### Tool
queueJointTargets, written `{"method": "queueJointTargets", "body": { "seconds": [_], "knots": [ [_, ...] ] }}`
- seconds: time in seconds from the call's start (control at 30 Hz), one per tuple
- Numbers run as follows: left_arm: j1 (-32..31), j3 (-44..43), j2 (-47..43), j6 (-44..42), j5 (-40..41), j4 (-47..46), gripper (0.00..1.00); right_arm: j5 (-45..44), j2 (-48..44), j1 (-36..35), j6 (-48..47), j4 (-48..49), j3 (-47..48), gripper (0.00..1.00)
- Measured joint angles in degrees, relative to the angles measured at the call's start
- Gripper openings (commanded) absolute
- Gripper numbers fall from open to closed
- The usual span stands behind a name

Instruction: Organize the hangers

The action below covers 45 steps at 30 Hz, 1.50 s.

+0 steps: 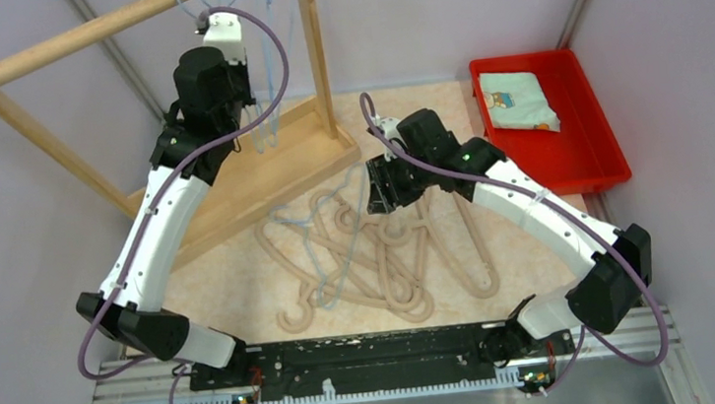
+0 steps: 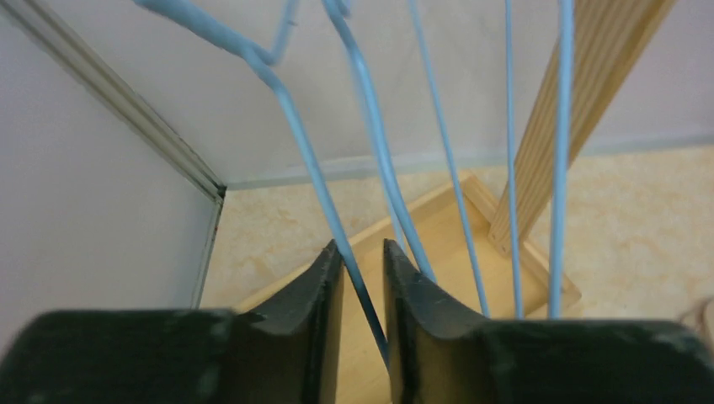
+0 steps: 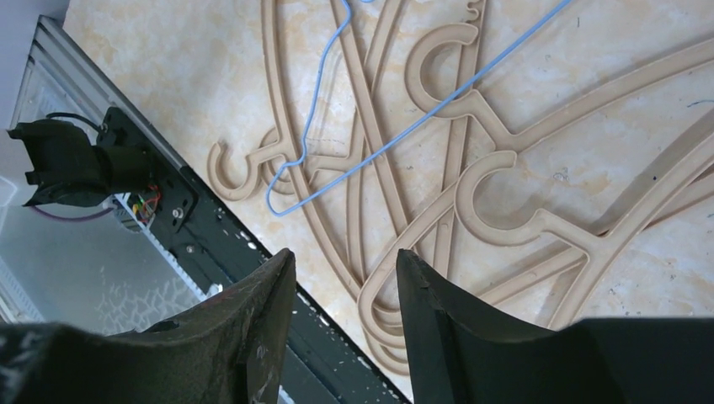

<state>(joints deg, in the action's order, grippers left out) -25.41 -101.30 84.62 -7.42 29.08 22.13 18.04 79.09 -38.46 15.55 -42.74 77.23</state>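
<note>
Several light-blue wire hangers (image 1: 270,121) hang from the wooden rack's rail; in the left wrist view their wires (image 2: 446,151) run down in front of the camera. My left gripper (image 1: 235,74) is raised at the rack. Its jaws (image 2: 362,246) stand a little apart, with one blue wire (image 2: 311,168) running slantwise between them. Several beige hangers (image 1: 379,259) lie in a tangled pile on the table with a blue wire hanger (image 1: 311,251) among them. They also show in the right wrist view (image 3: 505,210), as does the blue one (image 3: 320,109). My right gripper (image 1: 380,198) hovers over the pile, open and empty (image 3: 345,252).
The wooden rack (image 1: 262,176) stands at the back left with its post (image 1: 317,57) and slanted rail (image 1: 71,37). A red tray (image 1: 568,167) holding a folded cloth (image 1: 517,102) sits at the back right. The black base rail (image 1: 368,354) lines the near edge.
</note>
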Motion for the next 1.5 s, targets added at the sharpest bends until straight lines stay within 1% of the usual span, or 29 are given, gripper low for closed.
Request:
{"method": "queueJointTargets", "body": {
  "seconds": [0.03, 0.1, 0.17, 0.27, 0.33, 0.5, 0.73, 0.97, 1.1, 1.27, 1.5],
  "knots": [
    [-0.1, 0.3, 0.0, 0.0, -0.7, 1.2, 0.42, -0.1, 0.0, 0.0, 0.0, -0.1, -0.1, 0.5],
    [-0.3, 1.0, 0.2, 0.0, -1.7, 3.3, 0.47, -0.2, -0.1, 0.0, 0.0, 0.0, -0.4, 0.51],
    [-0.4, 1.6, 0.2, 0.1, -2.7, 5.0, 0.57, -0.2, -0.1, 0.0, 0.0, 0.3, -0.4, 0.52],
    [-0.5, 2.5, -0.1, 0.1, -3.6, 6.1, 0.65, -0.2, -0.1, 0.0, 0.1, 0.4, -0.4, 0.52],
    [-0.5, 3.3, -0.7, 0.2, -3.9, 6.7, 0.76, -0.1, -0.1, 0.0, 0.1, 0.4, -0.4, 0.53],
    [-0.5, 4.9, -3.4, 0.3, -4.8, 7.2, 0.99, -0.1, -0.1, 0.0, 0.0, 0.4, -0.4, 0.55],
    [-0.5, 5.4, -8.3, 1.4, -5.5, 7.6, 1.0, 0.0, -0.3, 0.0, 0.0, 0.8, -0.8, 0.59],
    [-0.5, 10.7, -14.5, 5.3, -6.3, 10.4, 1.0, -0.3, -1.3, 0.0, -0.5, 0.8, -1.7, 0.61],
    [-0.5, 16.5, -18.8, 9.2, -7.4, 12.6, 1.0, -0.2, -2.1, 0.0, -0.5, 0.7, -3.8, 0.61],
    [-0.5, 25.1, -23.3, 15.3, -10.8, 14.3, 1.0, -0.2, -2.1, -0.2, -0.3, 1.2, -5.7, 0.59],
    [-0.5, 40.7, -28.3, 22.3, -14.9, 14.5, 1.0, -0.7, -1.3, -2.5, 2.4, 5.4, -13.0, 0.56]
  ]
}}
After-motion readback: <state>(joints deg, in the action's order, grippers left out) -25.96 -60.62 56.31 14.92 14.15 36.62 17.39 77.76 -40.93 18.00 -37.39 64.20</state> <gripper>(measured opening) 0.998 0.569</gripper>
